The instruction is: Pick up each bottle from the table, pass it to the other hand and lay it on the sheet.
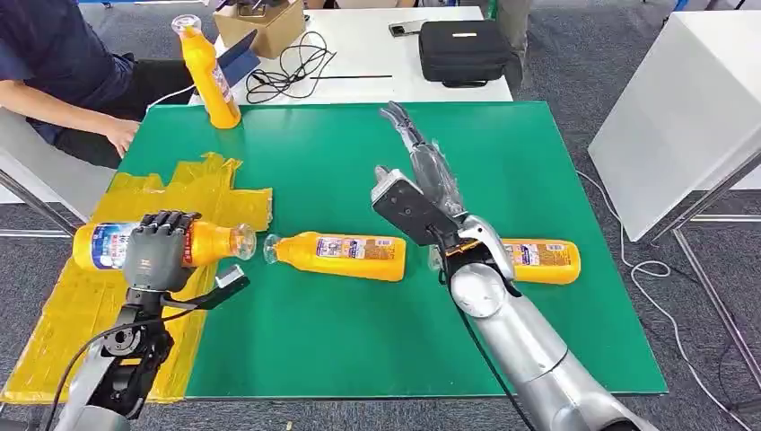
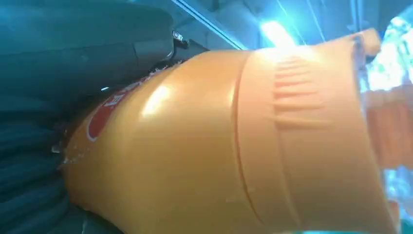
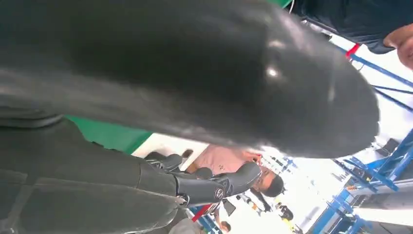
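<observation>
Orange bottle is lying crosswise under the left hand, whose fingers are wrapping its middle above the yellow sheet, cap pointing toward the right hand, fingers spread, holding nothing.

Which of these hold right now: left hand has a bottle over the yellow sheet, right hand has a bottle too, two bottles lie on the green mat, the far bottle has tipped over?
1. The left hand grips a bottle above the yellow sheet. True.
2. The right hand holds a bottle. False: its fingers are stretched out with nothing in them.
3. Two bottles lie on the green mat. True: the middle bottle and the right bottle.
4. The far bottle has tipped over. False: it stands upright.
</observation>
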Action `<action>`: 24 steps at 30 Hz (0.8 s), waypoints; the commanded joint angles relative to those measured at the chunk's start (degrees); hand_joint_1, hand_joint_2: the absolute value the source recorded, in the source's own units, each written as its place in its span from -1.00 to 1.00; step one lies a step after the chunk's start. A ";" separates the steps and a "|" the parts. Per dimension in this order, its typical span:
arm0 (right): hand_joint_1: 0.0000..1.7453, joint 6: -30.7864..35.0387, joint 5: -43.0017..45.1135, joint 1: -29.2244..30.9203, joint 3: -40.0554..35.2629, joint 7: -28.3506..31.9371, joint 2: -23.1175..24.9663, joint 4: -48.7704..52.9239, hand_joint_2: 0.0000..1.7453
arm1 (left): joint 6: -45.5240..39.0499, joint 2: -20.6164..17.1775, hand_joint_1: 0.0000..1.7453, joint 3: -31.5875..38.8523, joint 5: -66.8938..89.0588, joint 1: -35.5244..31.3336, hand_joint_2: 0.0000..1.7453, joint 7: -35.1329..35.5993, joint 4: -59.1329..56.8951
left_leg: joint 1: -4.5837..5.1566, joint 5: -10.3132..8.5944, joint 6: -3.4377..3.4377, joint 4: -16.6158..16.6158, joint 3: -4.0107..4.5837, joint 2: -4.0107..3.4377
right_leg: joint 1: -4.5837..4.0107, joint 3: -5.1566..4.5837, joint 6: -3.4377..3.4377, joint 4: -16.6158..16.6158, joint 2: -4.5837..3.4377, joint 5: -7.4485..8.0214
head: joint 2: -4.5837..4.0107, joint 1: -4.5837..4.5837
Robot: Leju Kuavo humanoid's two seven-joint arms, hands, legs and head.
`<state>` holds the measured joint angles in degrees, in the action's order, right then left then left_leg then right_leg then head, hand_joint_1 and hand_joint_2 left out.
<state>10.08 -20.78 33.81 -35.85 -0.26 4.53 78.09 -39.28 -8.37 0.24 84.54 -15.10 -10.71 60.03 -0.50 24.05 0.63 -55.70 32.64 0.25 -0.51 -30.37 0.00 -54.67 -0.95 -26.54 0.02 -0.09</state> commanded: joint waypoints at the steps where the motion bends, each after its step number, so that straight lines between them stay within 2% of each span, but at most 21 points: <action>1: -1.00 0.15 -0.71 0.68 -1.09 0.66 -2.97 -0.94 -1.00 | -0.72 0.45 1.00 -4.42 1.03 -5.31 1.00 -0.32 -17.04 | 0.05 0.02 0.02 0.09 -0.21 0.16 | 0.05 0.26 0.11 0.09 0.23 -0.07 | 0.00 0.00; 2: -1.00 0.21 -0.71 0.59 -1.23 1.13 -3.21 -1.16 -1.00 | -0.72 -0.07 1.00 -6.87 0.31 -5.55 1.00 1.41 -18.21 | -0.01 0.13 0.03 0.06 -0.45 0.21 | -0.02 0.59 0.20 0.16 0.37 -0.16 | 0.00 -0.02; 3: -1.00 0.17 -0.58 0.36 -1.35 1.04 -3.55 -1.14 -1.00 | -0.72 0.56 1.00 -5.68 0.25 -5.85 1.00 0.81 -19.75 | 0.05 0.01 0.02 0.09 -0.20 0.18 | 0.05 0.26 0.10 0.08 0.25 -0.07 | 0.00 0.00; 12: -1.00 0.40 0.04 -1.00 -0.58 1.71 -4.61 -0.62 -1.00 | -0.72 0.99 1.00 -4.84 1.57 -6.37 1.00 0.64 -23.56 | 0.00 0.04 0.02 0.05 -0.21 0.16 | 0.00 0.28 0.11 0.10 0.24 -0.07 | 0.00 0.00; 13: -1.00 3.61 2.63 -0.03 -4.46 -0.12 -6.36 -0.33 -1.00 | -0.72 -1.29 1.00 -13.35 -4.75 -7.39 1.00 4.02 -25.92 | -0.01 0.07 0.03 0.05 -0.30 0.18 | -0.01 0.40 0.14 0.14 0.29 -0.09 | 0.00 0.00; 14: -1.00 2.94 2.27 -0.12 -4.00 0.40 -6.00 -0.57 -1.00 | -0.72 -0.58 0.86 -11.12 -3.37 -6.31 1.00 3.26 -26.86 | 0.02 0.01 0.03 0.04 -0.13 0.16 | 0.02 0.19 0.09 0.07 0.23 -0.05 | 0.00 -0.02; 15: -1.00 2.39 1.81 -0.21 -3.55 0.59 -5.65 -0.72 -1.00 | -0.72 0.06 -0.02 -8.93 -2.39 -6.26 1.00 2.16 -28.05 | 0.02 0.06 0.03 0.06 -0.27 0.14 | 0.02 0.34 0.14 0.10 0.23 -0.09 | 0.00 0.02; 16: -1.00 2.48 1.76 0.12 -4.42 0.72 -6.08 -0.80 -1.00 | -0.72 0.00 -1.00 -9.17 -2.44 -6.37 -1.00 1.94 -29.83 | 0.01 0.10 0.03 0.04 -0.32 0.12 | 0.01 0.39 0.16 0.11 0.23 -0.11 | 0.00 0.00; 18: -1.00 1.98 1.37 0.18 -3.55 0.71 -5.11 -1.29 -1.00 | -0.72 0.36 -1.00 -9.70 -1.03 -7.42 -1.00 3.36 -34.30 | 0.05 0.07 0.03 0.07 -0.25 0.01 | 0.04 0.26 0.12 0.08 0.09 -0.06 | 0.00 -0.02; 20: -1.00 1.10 0.82 -0.13 -2.80 0.50 -4.79 -1.20 -1.00 | -0.72 0.89 -1.00 -9.58 -0.03 -8.99 -1.00 1.86 -39.27 | 0.05 0.06 0.02 0.06 -0.22 0.02 | 0.04 0.26 0.10 0.07 0.08 -0.06 | 0.00 0.00; 24: -1.00 0.85 0.58 0.02 -2.46 0.38 -4.96 -1.48 -1.00 | -0.72 1.40 -1.00 -9.66 -0.40 -10.02 -1.00 1.08 -41.40 | 0.06 0.03 0.02 0.13 -0.42 0.28 | 0.05 0.55 0.14 0.14 0.35 -0.04 | 0.00 0.02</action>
<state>11.76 -19.84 31.93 -37.40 0.46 1.01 78.10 -39.36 -8.48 -6.82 83.69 -22.00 -8.26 33.71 -0.48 24.05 0.64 -55.68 32.50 0.65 -0.50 -30.07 -0.02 -54.66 -0.54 -26.59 0.02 -0.07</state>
